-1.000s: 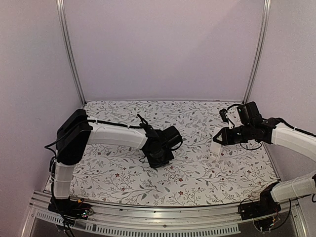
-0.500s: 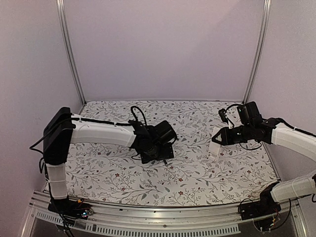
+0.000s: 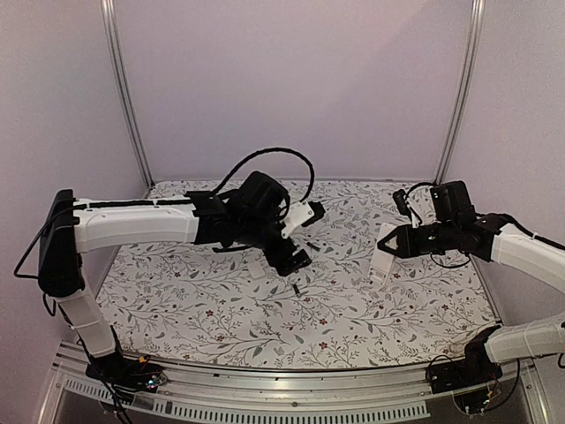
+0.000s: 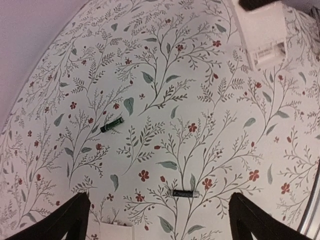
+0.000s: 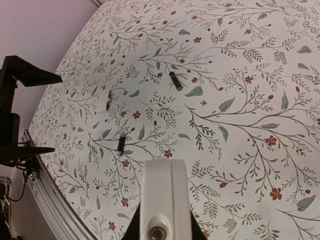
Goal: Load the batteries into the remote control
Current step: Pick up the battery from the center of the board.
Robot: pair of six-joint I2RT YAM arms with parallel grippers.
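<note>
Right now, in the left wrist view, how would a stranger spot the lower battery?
On the floral tablecloth, look between the left pincer's black fingers. The small dark cylindrical battery there lies nearly level beside a red flower; the other battery lies tilted, higher up.

Part of remote control (image 4: 262, 31) beyond top edge
</note>
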